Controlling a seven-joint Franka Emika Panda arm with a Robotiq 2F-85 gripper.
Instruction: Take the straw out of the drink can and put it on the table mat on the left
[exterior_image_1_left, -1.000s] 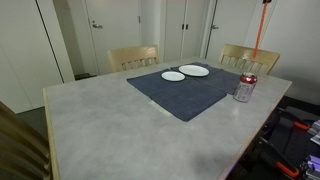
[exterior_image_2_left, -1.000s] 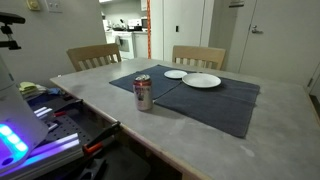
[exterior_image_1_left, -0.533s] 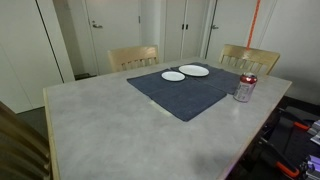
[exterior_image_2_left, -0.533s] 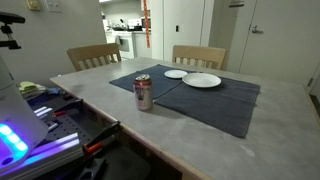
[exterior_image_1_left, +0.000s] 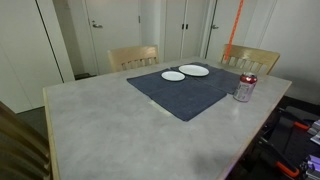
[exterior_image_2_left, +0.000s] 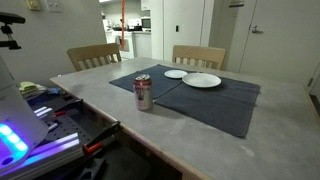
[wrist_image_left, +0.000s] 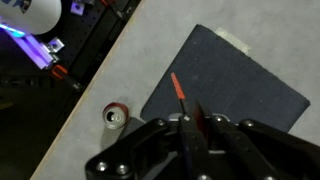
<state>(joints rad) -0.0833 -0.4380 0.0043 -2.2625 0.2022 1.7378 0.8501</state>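
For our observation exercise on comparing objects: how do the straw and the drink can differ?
Shape: the straw is long and thin; the drink can is short and squat. Colour: the straw is red-orange throughout; the can is mostly silvery. Pose: the straw hangs tilted in the air between the jaws of the gripper; the can stands upright on the table beside the table mat. Both show some red.

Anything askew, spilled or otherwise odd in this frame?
Nothing spilled or damaged. Only the thin red-orange straw hangs tilted above the table, clamped in the pincer; the silvery drink can stands upright.
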